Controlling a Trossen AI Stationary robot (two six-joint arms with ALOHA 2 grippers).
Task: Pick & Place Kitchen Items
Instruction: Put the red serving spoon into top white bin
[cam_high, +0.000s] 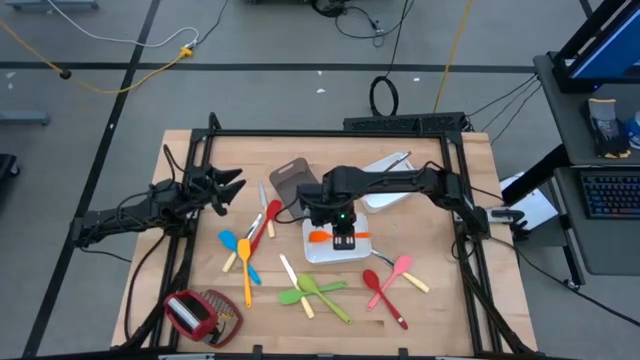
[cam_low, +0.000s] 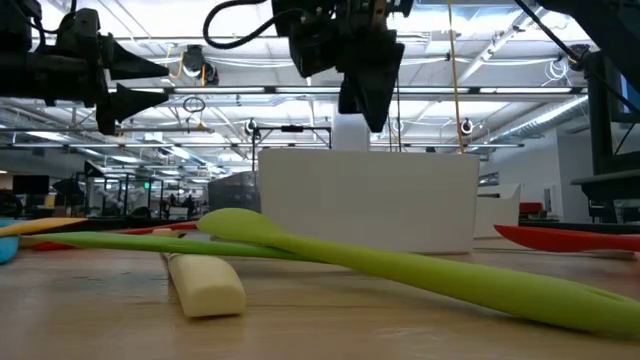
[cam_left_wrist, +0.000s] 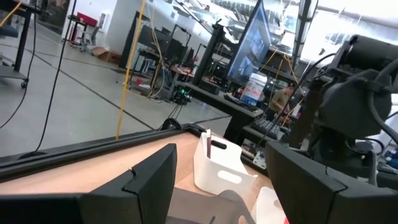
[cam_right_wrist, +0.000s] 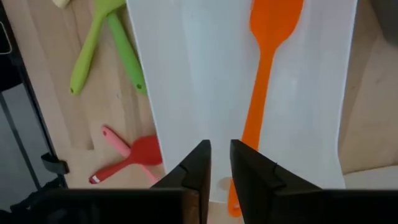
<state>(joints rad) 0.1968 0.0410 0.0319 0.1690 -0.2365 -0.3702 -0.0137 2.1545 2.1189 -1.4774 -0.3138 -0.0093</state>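
the right gripper (cam_high: 343, 240) hangs over the white tray (cam_high: 318, 251) near the middle of the worktop (cam_high: 430, 310), its fingers (cam_right_wrist: 198, 163) nearly pressed together and pinching nothing. the right wrist view shows what lies beneath: an orange spatula (cam_right_wrist: 264, 74) flat in the tray, apart from the fingers, its long axis along the tray's length. from above, that spatula (cam_high: 330, 237) runs roughly parallel to the worktop's front edge. the low view alone shows the gripper (cam_low: 365, 95) well clear above the tray's wall (cam_low: 400, 200), with a green spoon (cam_low: 400, 262) lying across the foreground. green (cam_high: 318, 290), red (cam_high: 380, 288), pink (cam_high: 398, 268), blue (cam_high: 240, 255) and yellow (cam_high: 246, 270) utensils are scattered toward the front edge. the left gripper (cam_high: 232, 188) waits spread open near the left edge, above open worktop.
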